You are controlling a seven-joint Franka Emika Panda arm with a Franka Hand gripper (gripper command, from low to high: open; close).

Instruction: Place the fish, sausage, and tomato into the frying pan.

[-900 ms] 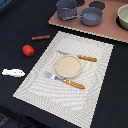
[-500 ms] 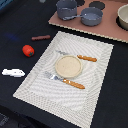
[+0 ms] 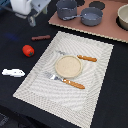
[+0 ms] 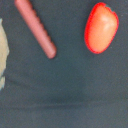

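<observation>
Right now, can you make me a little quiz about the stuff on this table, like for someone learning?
1. True or false: the tomato is already inside the frying pan.
2. Which thing lies between the two pieces of orange-handled cutlery on the placemat? A) the round tan plate B) the fish C) the sausage
3. Fill in: in the wrist view, the sausage and the tomato lie on the dark table, apart and not ____.

Key:
1. False. It sits on the dark table, away from the pan.
2. A. A fork lies on one side, another utensil on the other.
3. touching.
</observation>
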